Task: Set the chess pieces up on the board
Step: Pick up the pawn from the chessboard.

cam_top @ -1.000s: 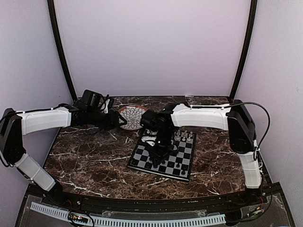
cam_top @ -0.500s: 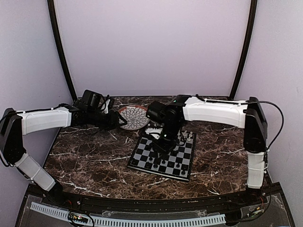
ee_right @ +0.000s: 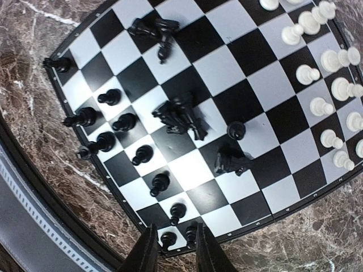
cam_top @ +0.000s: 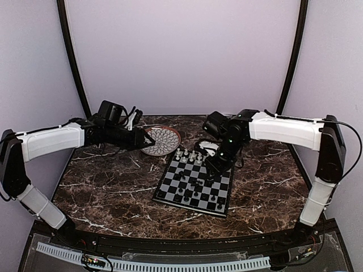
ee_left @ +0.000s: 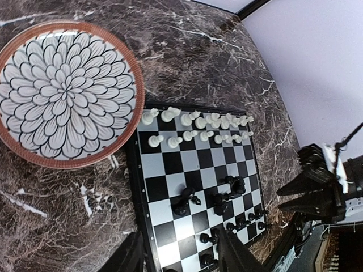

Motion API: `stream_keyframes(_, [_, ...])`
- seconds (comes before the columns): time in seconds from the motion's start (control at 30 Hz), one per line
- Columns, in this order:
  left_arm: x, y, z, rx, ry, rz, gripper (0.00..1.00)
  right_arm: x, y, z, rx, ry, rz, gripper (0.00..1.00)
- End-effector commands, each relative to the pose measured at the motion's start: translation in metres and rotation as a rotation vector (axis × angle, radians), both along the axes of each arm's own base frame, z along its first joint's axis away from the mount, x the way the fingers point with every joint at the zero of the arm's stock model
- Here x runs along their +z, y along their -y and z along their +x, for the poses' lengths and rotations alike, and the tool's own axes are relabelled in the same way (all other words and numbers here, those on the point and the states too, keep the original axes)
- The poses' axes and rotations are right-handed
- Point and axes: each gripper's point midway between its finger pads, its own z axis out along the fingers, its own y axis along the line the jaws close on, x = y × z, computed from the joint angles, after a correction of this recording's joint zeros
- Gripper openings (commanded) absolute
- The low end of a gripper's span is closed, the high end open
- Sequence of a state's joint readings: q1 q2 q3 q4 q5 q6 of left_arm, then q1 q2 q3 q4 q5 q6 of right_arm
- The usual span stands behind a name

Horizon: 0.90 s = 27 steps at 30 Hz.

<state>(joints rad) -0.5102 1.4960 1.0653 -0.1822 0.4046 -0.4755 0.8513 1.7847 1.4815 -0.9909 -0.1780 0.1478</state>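
The board (cam_top: 168, 187) lies on the marble table, right of centre. White chess pieces (ee_left: 195, 127) stand in two rows along its far edge. Black chess pieces (ee_right: 119, 122) stand along the near edge, and several lie tipped over mid-board (ee_right: 180, 115). My left gripper (cam_top: 143, 140) hovers by the plate, open, its fingers (ee_left: 233, 256) framing the board's corner with nothing between them. My right gripper (cam_top: 211, 165) hangs over the board's right side. Its fingers (ee_right: 146, 253) stand a narrow gap apart and hold nothing; black pieces (ee_right: 169, 239) show far below.
A round flower-patterned plate (ee_left: 122, 144) with a brown rim sits just left of the board's far corner and holds nothing. The right gripper (ee_left: 311, 190) shows past the board's edge in the left wrist view. Purple walls close in the table's back and sides.
My right arm has swung from over the board's left-centre to its right side, uncovering the white rows. My left gripper has shifted slightly towards the plate.
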Motion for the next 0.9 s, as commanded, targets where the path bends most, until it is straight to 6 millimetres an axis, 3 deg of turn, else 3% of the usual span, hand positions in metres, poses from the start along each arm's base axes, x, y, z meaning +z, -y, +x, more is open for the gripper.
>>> stream_keyframes(0.0, [0.026,0.025,-0.012,-0.123,0.076,0.023,0.46,-0.006,0.008,0.014,-0.046,0.056,0.001,0.23])
stream_keyframes(0.07, [0.039,0.04,-0.013,-0.175,0.117,0.027,0.46,-0.014,0.012,0.017,-0.055,0.057,-0.012,0.22])
stream_keyframes(0.3, [0.033,0.073,-0.019,-0.267,0.1,0.051,0.45,-0.031,0.018,0.031,-0.056,0.086,-0.059,0.21])
stream_keyframes(0.87, [0.028,0.077,-0.023,-0.264,0.061,0.033,0.45,-0.048,-0.007,0.065,-0.03,0.119,-0.08,0.27])
